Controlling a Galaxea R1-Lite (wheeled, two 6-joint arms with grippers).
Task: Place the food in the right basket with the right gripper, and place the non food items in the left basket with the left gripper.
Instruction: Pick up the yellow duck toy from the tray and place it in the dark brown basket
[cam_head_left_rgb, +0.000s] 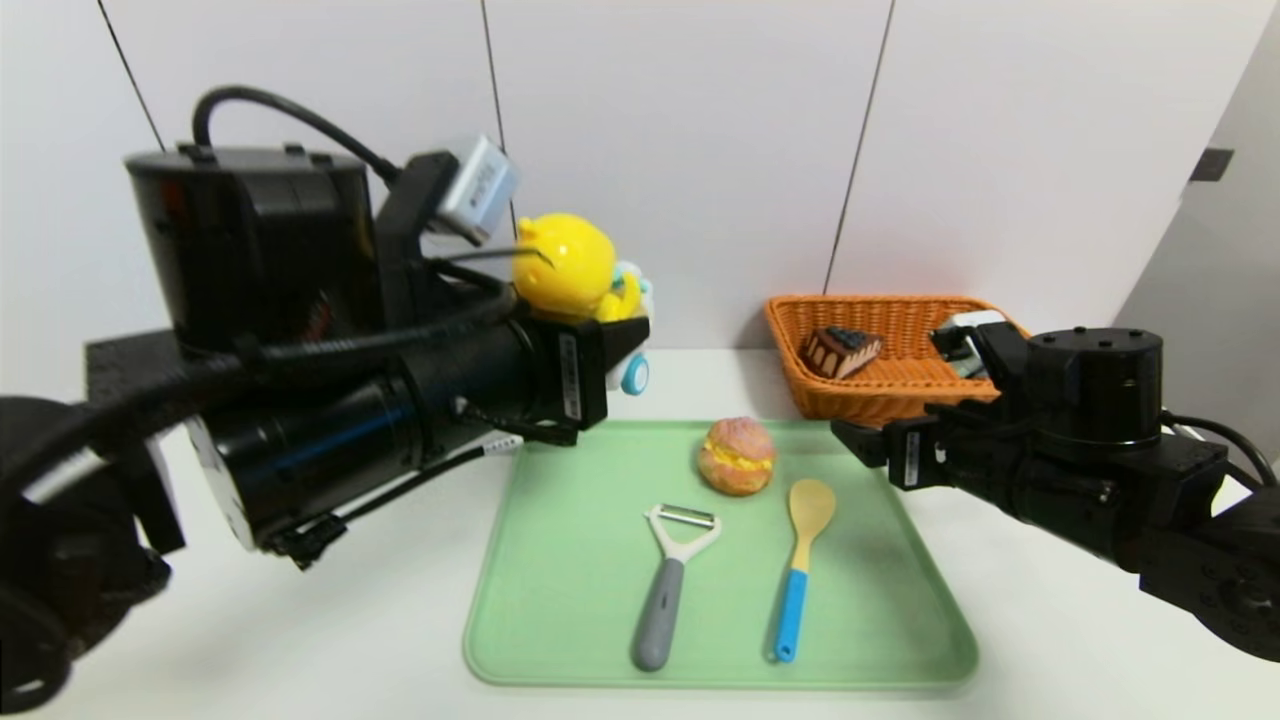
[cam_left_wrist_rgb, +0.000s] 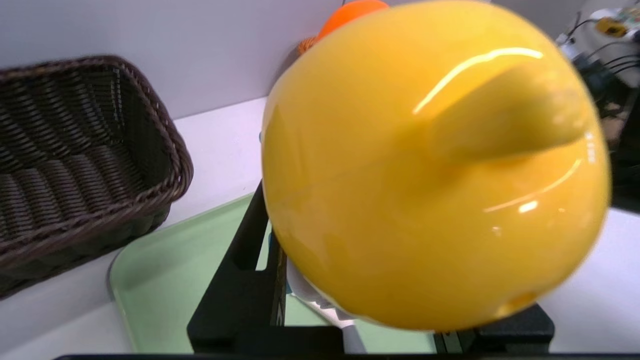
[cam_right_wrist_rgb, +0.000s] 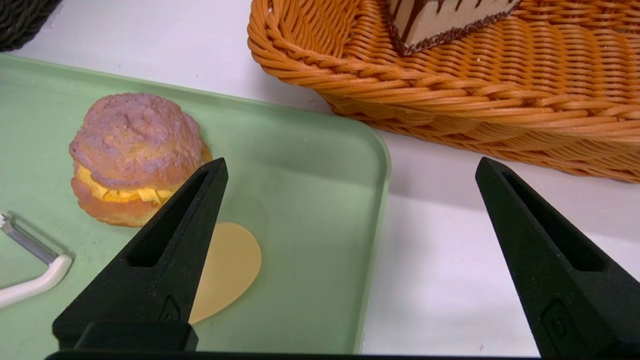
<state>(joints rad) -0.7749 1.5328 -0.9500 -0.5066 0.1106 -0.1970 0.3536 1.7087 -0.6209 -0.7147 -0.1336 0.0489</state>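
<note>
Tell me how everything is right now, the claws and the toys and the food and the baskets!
Left claw: closed on the duck
Duck toy: held up in the air
Right claw: open, holding nothing
Cake slice: inside the orange basket
Cream puff: on the tray
Peeler: lying on the tray
Spoon: lying on the tray
Orange basket: holds the cake
Dark basket: no duck in it
Tray: flat on the table

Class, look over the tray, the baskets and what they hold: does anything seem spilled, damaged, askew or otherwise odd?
Nothing stands out. The cream puff, peeler and spoon lie apart on the green tray, with no spill visible. The cake slice sits inside the orange basket; neither it nor the dark basket shows damage.
</note>
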